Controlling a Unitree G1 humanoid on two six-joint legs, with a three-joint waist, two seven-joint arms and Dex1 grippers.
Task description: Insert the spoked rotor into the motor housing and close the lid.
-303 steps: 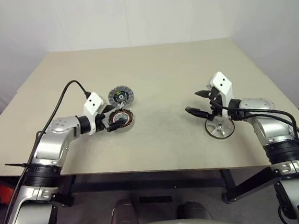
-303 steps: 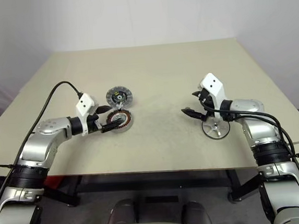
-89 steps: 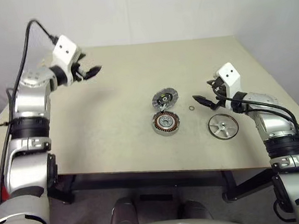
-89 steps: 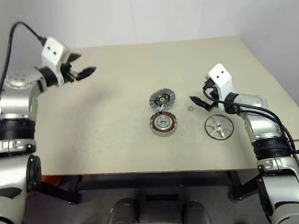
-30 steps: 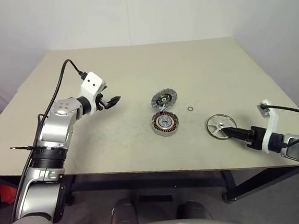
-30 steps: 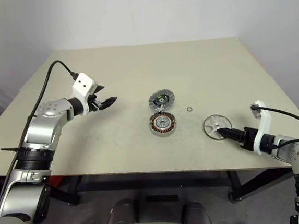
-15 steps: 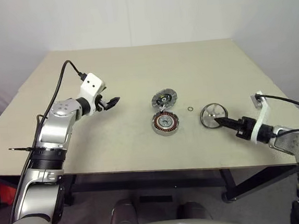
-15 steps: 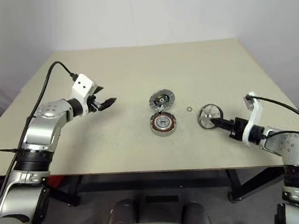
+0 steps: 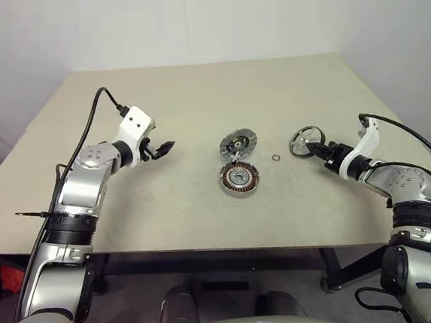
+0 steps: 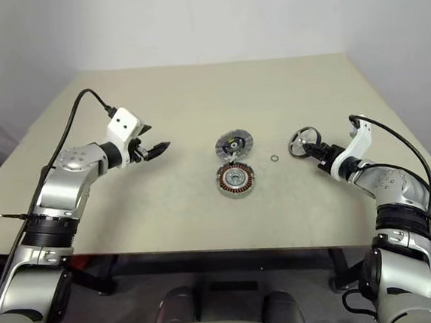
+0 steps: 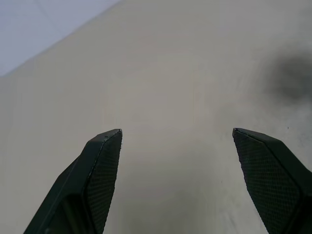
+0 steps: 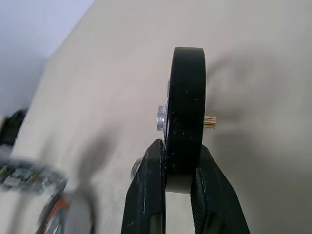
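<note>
Now the right gripper (image 9: 314, 148) pinches the rotor (image 9: 303, 140) by its rim, lifted a little right of the motor housing. Mid-table, the housing (image 9: 239, 178) lies beside the lid (image 9: 238, 141). Left gripper (image 9: 163, 146) gapes empty.

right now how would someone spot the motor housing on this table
Look to the middle of the tan table, between the two arms. Two round parts lie close together there; the motor housing is the nearer one, towards the robot. Its ring of reddish copper windings around a silver hub sets it apart from the dark disc behind.
</note>
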